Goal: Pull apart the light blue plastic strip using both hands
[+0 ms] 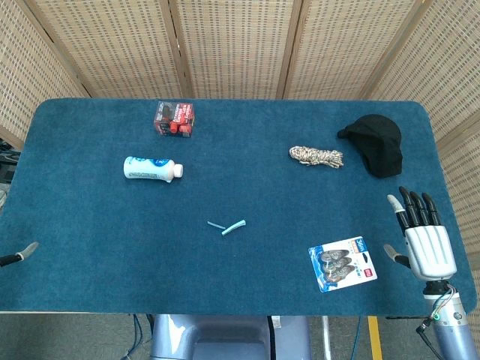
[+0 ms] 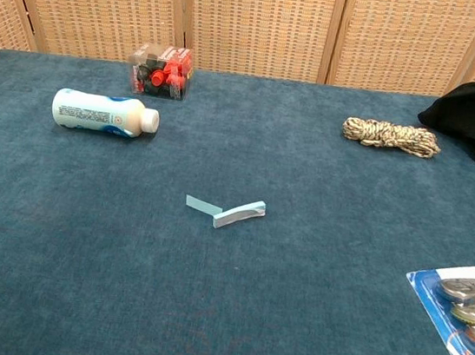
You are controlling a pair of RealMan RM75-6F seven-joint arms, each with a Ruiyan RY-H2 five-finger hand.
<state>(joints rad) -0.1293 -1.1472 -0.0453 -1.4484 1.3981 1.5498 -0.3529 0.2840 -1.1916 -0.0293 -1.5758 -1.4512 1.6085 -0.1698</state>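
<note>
Barely seen at lower left edge of head view: left hand [image 1: 22, 253], only fingertips showing, grip impossible to judge. At lower right, right hand [image 1: 421, 232] empty, fingers straight and spread, near blister pack [image 1: 343, 264], itself cut off in chest view. Mid-frame on fuzzy blue table cloth [image 1: 90, 225]: light blue plastic strip [image 1: 228, 226], thin, flat, bent, untouched.

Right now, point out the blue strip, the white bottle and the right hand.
blue strip [image 2: 239, 214], chest view, thicker folded end.
white bottle [image 1: 148, 168], head view, middle of body.
right hand [image 1: 426, 238], head view, back of palm.
</note>
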